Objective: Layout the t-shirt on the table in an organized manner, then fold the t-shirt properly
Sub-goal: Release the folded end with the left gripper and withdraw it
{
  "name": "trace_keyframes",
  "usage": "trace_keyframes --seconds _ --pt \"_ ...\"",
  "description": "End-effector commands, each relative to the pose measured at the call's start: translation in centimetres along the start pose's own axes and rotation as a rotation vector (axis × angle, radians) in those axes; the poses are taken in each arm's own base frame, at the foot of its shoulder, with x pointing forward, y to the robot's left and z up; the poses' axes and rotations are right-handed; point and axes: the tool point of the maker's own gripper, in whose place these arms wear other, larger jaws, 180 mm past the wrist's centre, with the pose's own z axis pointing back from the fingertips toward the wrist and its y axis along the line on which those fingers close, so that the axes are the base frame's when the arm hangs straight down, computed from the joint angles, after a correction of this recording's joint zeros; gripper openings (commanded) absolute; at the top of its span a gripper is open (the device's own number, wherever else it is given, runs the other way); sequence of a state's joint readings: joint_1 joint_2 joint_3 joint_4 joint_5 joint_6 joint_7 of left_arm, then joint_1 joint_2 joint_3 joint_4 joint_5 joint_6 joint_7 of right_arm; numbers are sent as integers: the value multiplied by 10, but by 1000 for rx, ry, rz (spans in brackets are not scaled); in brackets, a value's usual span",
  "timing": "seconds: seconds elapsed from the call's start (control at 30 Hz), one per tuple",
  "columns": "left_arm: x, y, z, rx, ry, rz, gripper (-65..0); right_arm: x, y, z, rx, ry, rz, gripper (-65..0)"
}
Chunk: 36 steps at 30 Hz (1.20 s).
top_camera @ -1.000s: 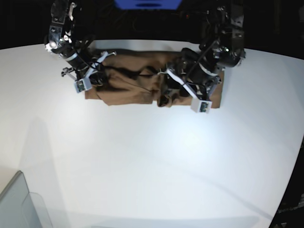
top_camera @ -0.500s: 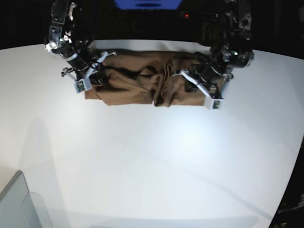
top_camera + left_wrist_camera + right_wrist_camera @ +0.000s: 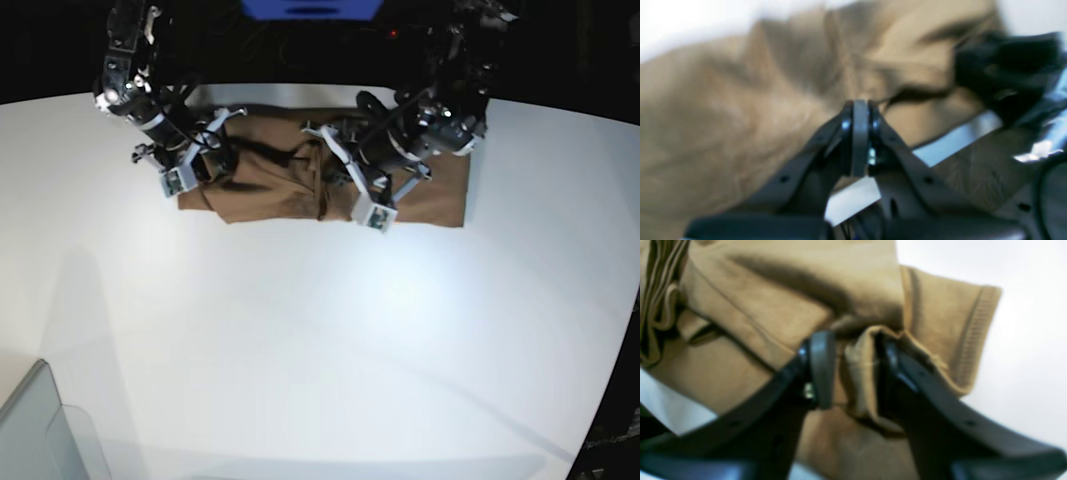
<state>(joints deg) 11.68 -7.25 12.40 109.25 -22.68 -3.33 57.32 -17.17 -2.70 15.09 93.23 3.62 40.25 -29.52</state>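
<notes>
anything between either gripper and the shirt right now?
Nothing visible. The right gripper already has a fold of the t-shirt between its fingers. The left gripper is shut above the cloth, with none between its fingers.

My t-shirt [image 3: 270,190]: tan-brown, spread in long band along far edge of table [image 3: 300,350], rumpled, bunched in vertical ridge near middle. Hemmed edge at its left end folded up in thick pleat [image 3: 860,373]. Table white, smooth, flat.
</notes>
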Motion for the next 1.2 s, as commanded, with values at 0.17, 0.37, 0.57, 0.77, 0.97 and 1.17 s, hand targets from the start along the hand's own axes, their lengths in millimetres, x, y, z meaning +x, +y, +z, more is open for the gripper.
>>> trace_keyframes --seconds 0.17,0.37,0.57,0.77,0.97,1.17 --pt "6 75 36 195 -49 25 -650 11 -2 12 -34 -17 32 -338" --pt "-3 150 59 353 -50 118 -650 46 -12 39 -136 -135 7 -285" --pt "-25 170 44 320 30 102 -650 48 -33 42 -194 -141 -21 -282" --pt "-23 170 41 316 -1 97 -650 31 -66 36 -263 -107 -110 -282" --pt "-22 169 41 315 -6 98 -650 21 -65 31 -250 -81 -121 -282" --pt "-23 165 38 309 -5 111 -650 14 -34 21 -167 -51 -88 -282"
